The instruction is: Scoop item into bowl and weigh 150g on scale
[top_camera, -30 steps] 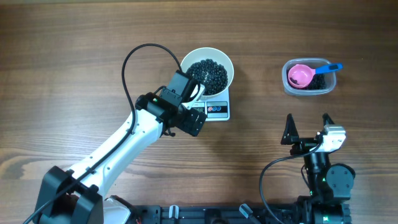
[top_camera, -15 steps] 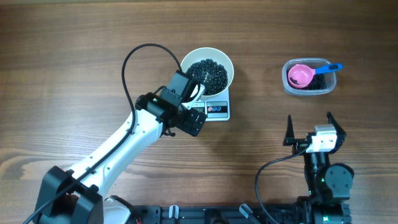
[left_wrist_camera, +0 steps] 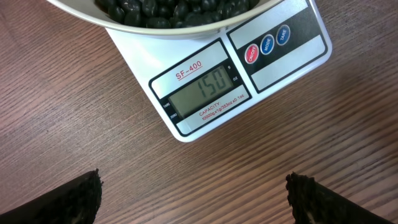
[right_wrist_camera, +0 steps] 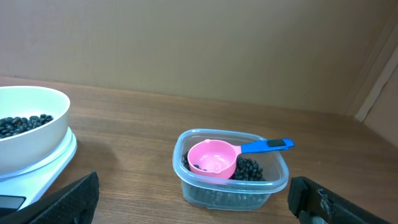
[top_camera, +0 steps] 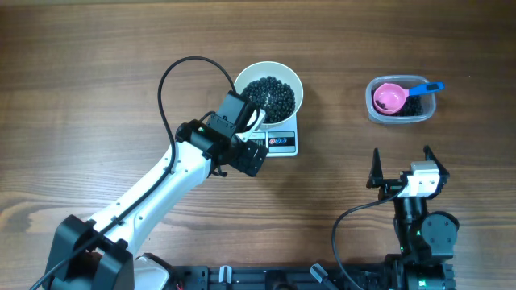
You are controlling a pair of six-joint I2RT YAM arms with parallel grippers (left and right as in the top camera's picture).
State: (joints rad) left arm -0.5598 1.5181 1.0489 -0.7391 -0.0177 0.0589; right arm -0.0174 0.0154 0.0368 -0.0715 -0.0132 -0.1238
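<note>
The white bowl (top_camera: 270, 93) holds a heap of black beans, the item (top_camera: 272, 95), and stands on the scale (top_camera: 282, 142). In the left wrist view the scale (left_wrist_camera: 273, 56) shows 150 on its display, under the bowl (left_wrist_camera: 186, 31). My left gripper (top_camera: 246, 133) hovers at the scale's front left, open and empty (left_wrist_camera: 193, 180). My right gripper (top_camera: 401, 165) is open and empty near the front right, apart from everything. In the right wrist view it (right_wrist_camera: 193, 186) faces the clear tub, with the bowl (right_wrist_camera: 31, 137) at the far left.
A clear plastic tub (top_camera: 401, 101) at the back right holds more black beans (right_wrist_camera: 249, 169) and a pink scoop with a blue handle (right_wrist_camera: 214, 158). A black cable (top_camera: 173, 72) loops from the left arm beside the bowl.
The right gripper has turned slightly and levelled out, staying open. The left arm, bowl and scale have not moved.
</note>
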